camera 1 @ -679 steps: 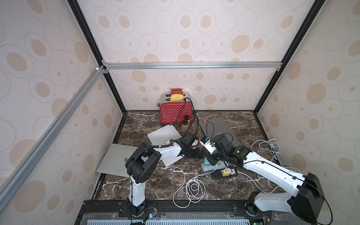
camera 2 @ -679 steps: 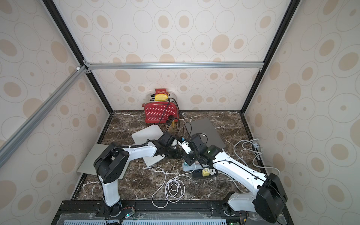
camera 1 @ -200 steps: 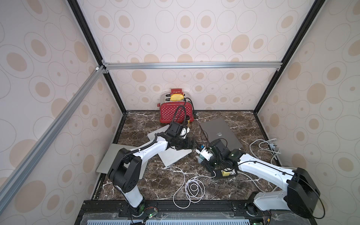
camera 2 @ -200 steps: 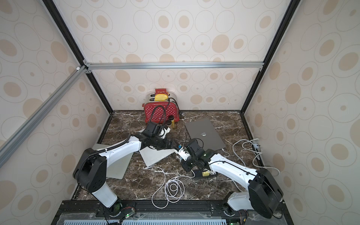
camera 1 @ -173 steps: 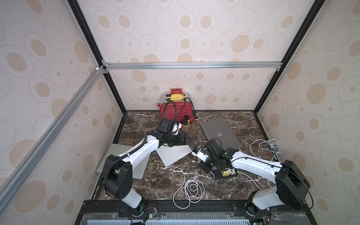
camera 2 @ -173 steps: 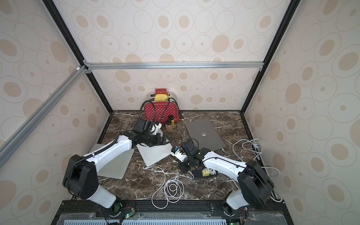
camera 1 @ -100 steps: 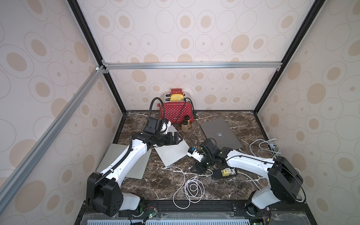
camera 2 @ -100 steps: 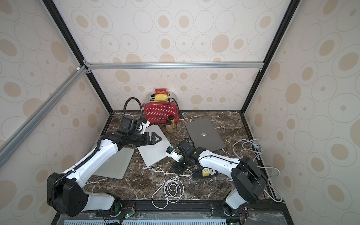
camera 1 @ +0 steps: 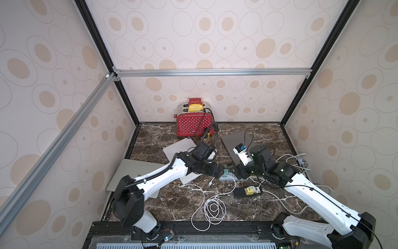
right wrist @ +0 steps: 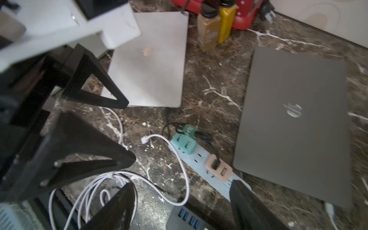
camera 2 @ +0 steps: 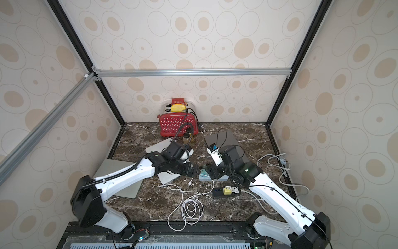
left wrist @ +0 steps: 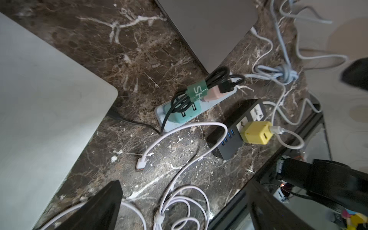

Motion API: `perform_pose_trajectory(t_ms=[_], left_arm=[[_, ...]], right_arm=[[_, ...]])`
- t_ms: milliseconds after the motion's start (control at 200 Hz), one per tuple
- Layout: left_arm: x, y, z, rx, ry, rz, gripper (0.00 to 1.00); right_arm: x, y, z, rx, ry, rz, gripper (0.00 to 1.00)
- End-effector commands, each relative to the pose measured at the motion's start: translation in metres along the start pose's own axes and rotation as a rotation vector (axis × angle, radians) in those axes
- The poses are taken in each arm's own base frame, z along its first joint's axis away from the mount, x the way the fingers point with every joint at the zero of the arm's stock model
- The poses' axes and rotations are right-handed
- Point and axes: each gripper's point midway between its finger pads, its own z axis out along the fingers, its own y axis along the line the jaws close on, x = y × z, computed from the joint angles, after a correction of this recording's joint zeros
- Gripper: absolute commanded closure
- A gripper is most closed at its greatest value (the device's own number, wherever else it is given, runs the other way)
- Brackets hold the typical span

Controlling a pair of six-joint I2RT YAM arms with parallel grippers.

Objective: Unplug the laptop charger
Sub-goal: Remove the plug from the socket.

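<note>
A white charger cable (left wrist: 187, 127) ends in a flat connector (left wrist: 141, 165) (right wrist: 144, 140) that lies loose on the marble, a little apart from the silver laptop (right wrist: 151, 63) (camera 1: 178, 148). A black cable (left wrist: 139, 124) runs from the pink plug (right wrist: 184, 143) (camera 1: 226, 171) to that laptop's near edge. My left gripper (camera 1: 221, 170) (left wrist: 183, 211) hovers open just left of the light blue power strip (camera 1: 228, 177) (camera 2: 206, 177). My right gripper (camera 1: 235, 171) (right wrist: 182, 209) hovers open at its right, holding nothing.
A dark grey laptop (camera 1: 234, 140) lies behind the strip, another silver laptop (camera 1: 129, 172) at the left. A yellow cube charger (camera 1: 249, 190) sits in a black power strip (left wrist: 225, 145). The coiled white cable (camera 1: 212, 208) lies in front, a red toaster (camera 1: 192, 126) and bottles (right wrist: 209, 29) at the back, loose pale cables (camera 1: 297, 159) at the right.
My left arm has swung from the back left over to the power strip. My right gripper has opened and drawn back to the right of the strip.
</note>
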Motion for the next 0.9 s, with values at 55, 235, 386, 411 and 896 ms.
perform_pose_trajectory(t_ms=[55, 235, 386, 411, 896], left_arm=[[-0.02, -0.008, 0.017, -0.088, -0.031, -0.02, 0.04], [-0.019, -0.026, 0.037, -0.043, 0.0, -0.034, 0.07], [-0.018, -0.025, 0.048, -0.063, 0.005, -0.052, 0.11], [-0.018, -0.025, 0.048, -0.065, 0.004, -0.058, 0.13], [-0.016, -0.031, 0.021, -0.168, -0.045, -0.03, 0.33]], right_arm=[[0.059, -0.027, 0.032, 0.103, 0.196, 0.066, 0.23], [0.079, -0.043, 0.054, 0.066, 0.174, 0.216, 0.24], [0.077, -0.032, 0.069, -0.053, 0.06, 0.246, 0.25], [0.075, -0.031, 0.071, -0.067, 0.03, 0.258, 0.26], [0.075, -0.042, 0.084, -0.025, -0.071, 0.267, 0.31]])
